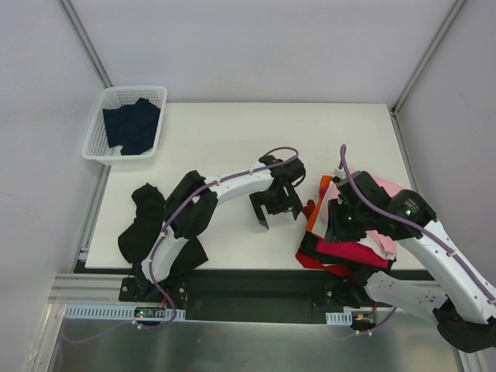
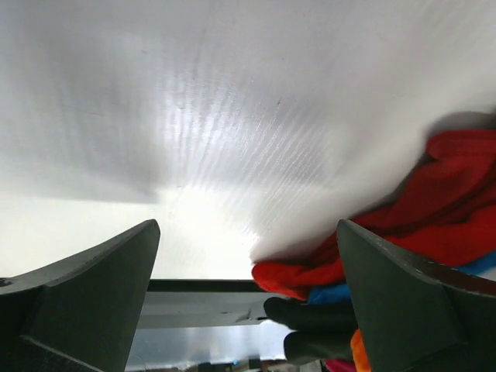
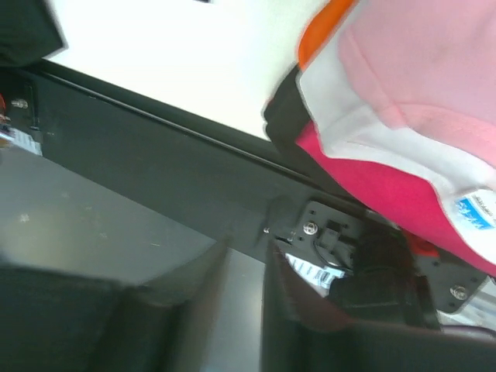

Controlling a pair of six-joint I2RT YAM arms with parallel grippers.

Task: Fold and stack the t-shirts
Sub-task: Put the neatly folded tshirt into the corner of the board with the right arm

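Observation:
A stack of folded t-shirts (image 1: 364, 232) lies at the table's near right: pink on top (image 1: 381, 192), then white, magenta and red (image 1: 329, 260), with orange (image 1: 316, 203) at its left side. A black t-shirt (image 1: 142, 225) lies crumpled at the table's left edge, partly under my left arm. My left gripper (image 1: 277, 215) is open and empty, just left of the stack; its wrist view (image 2: 246, 232) shows the red cloth (image 2: 442, 209) beside its right finger. My right gripper (image 1: 339, 226) is over the stack's left part. Its wrist view (image 3: 244, 256) shows blurred fingers almost together with nothing between them.
A white basket (image 1: 99, 124) holding a dark navy t-shirt (image 1: 133, 125) stands on the table's far left corner. The black rail and arm bases run along the near edge (image 1: 256, 283). Grey walls close in the sides and back.

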